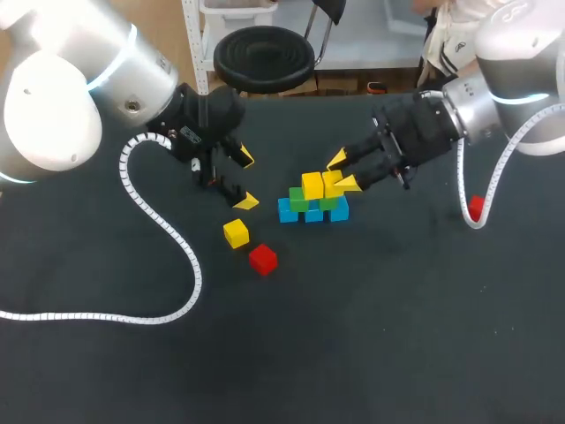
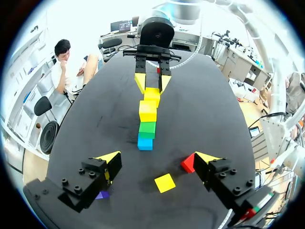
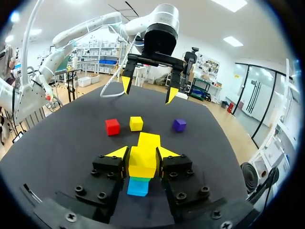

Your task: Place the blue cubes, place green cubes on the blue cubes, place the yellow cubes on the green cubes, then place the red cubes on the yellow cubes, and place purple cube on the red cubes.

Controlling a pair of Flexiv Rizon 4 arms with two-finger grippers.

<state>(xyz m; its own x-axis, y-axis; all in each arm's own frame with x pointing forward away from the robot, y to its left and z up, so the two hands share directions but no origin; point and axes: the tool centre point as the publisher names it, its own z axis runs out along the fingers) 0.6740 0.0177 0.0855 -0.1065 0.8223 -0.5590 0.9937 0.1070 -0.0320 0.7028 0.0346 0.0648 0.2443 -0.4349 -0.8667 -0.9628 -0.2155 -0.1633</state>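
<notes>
Nearest us, a loose red cube (image 1: 262, 259) and a loose yellow cube (image 1: 236, 233) lie on the table (image 1: 353, 336), left of centre. Beyond them the blue cubes (image 1: 289, 211) sit in a row, with green cubes (image 1: 298, 199) on top and a placed yellow cube (image 1: 312, 185) on the green. Our right gripper (image 1: 342, 171) is clamped on a held yellow cube (image 3: 142, 162) at the stack's top. Farther left, our left gripper (image 1: 244, 179) hangs empty, fingers apart, with the purple cube (image 3: 179, 125) near it. A second red cube (image 1: 475, 208) lies well right. We judge the yellow layer unfinished, with red and purple still to place.
</notes>
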